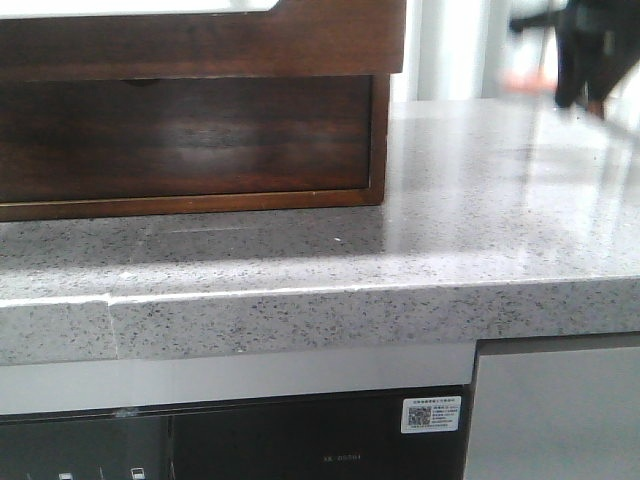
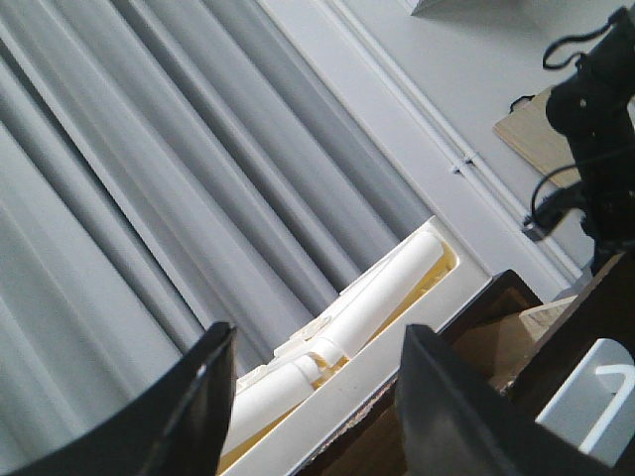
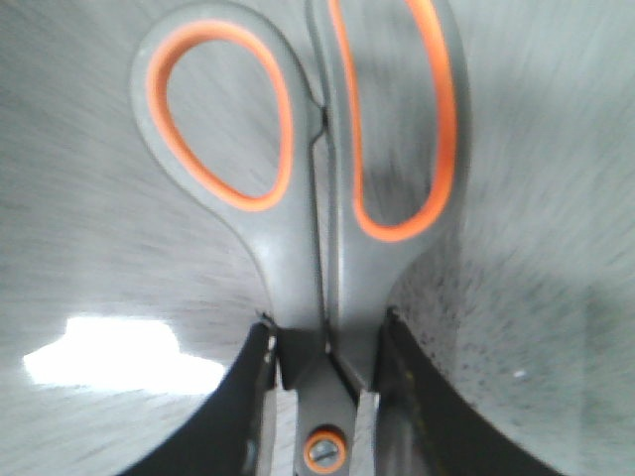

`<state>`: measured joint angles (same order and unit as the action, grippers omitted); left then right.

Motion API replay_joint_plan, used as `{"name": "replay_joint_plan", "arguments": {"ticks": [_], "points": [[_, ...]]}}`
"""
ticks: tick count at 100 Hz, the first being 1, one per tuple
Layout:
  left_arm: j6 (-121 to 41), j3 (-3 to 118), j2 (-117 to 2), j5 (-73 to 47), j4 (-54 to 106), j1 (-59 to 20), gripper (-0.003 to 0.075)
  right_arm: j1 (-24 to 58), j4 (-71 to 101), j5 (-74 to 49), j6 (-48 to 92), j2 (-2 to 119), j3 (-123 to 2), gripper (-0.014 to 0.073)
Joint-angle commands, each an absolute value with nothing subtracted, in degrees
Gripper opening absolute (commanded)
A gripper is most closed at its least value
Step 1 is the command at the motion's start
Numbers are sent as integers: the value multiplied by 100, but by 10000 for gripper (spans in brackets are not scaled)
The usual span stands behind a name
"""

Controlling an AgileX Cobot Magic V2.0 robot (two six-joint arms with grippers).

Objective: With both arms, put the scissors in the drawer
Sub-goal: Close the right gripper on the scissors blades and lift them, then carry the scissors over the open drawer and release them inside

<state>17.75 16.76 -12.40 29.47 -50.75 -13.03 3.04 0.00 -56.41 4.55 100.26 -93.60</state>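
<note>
The scissors, with grey handles and orange-lined loops, are gripped at the neck by my right gripper. Their handles point away from it over the grey speckled countertop, and their blades are hidden. The drawer is the dark brown low front at the top left of the front view, with white along its top edge, jutting out over the taller front below it. My left gripper is open and empty, held above a white tray of white rolls. My right gripper shows, blurred, at the top right of the front view.
The wooden cabinet stands on the left of the grey stone countertop, whose front edge runs across the front view. Grey curtains fill the left wrist view, with a black arm at its edge. A blurred dark shape is at the far right.
</note>
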Motion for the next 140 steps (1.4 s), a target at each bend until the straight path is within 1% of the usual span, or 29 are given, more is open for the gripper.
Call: {"name": "replay_joint_plan", "arguments": {"ticks": [1, 27, 41, 53, 74, 88, 108, 140], "points": [[1848, 1855, -1306, 3111, -4819, -1352, 348, 409, 149, -5312, 783, 9250, -9557, -72], [1848, 1855, -1306, 3111, -4819, -1352, 348, 1012, 958, -5058, 1976, 8048, -9557, -72], [1848, 1855, -1306, 3111, -4819, -1352, 348, 1569, 1391, -4738, 2656, 7520, -9557, -72], [1848, 1855, -1306, 3121, -4819, -1352, 348, 2215, 1646, -4627, 3128, 7316, -9557, -72], [1848, 1855, -1306, 3121, -4819, -1352, 348, 3362, 1651, -4367, 3835, 7395, -9557, -72], [1848, 1855, -1306, 3135, -4819, -1352, 348, 3840, 1640, -3994, 4085, 7608, -9557, -73], [1848, 1855, -1306, 3145, -4819, -1352, 348, 4126, 1640, -3505, 4532, 8134, -9557, -73], [1848, 1855, -1306, 3145, -4819, -1352, 348, 4123, 1501, -3027, 4532, 8956, -9557, -73]]}}
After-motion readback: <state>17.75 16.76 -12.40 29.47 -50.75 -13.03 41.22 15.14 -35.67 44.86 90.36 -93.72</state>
